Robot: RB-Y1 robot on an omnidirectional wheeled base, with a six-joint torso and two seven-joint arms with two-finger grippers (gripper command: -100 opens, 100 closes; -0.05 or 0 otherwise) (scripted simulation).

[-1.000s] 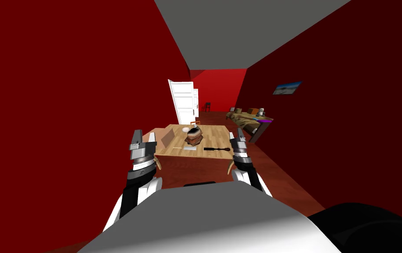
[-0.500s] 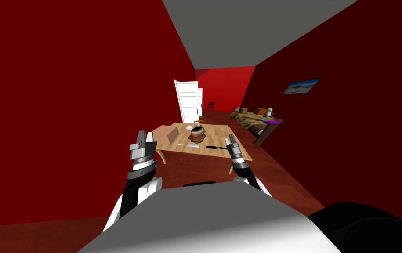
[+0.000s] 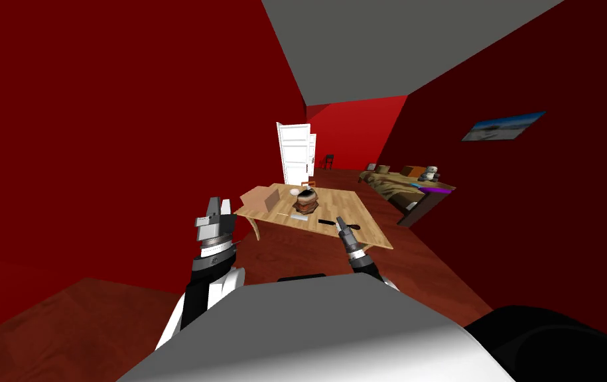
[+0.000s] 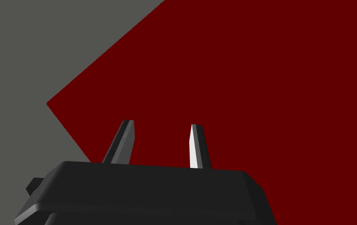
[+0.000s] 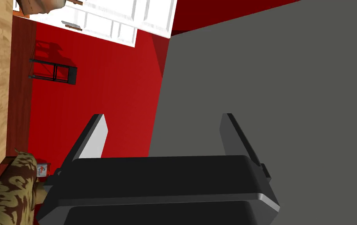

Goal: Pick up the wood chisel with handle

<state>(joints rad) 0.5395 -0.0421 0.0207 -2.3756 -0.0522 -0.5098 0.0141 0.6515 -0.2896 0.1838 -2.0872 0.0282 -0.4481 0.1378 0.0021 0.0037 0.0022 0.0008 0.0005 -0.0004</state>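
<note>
Both with fingers point(image 5: 95, 136) parted — right gripper point(image 3: 339, 220) near the wood chisel point(image 3: 326, 221), left gripper point(image 3: 217, 203) held clear.

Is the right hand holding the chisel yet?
No, the right hand stands open and empty; the chisel lies on the table.

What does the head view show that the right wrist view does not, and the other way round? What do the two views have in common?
Head view: the dark chisel lying on the wooden table, a brown stack behind it, the left gripper to the table's left, and a framed picture on the wall. Right wrist view: the right gripper from close, its fingers wide apart with nothing between them. Both: the wooden table, the white door, the dark chair and the bed.
</note>
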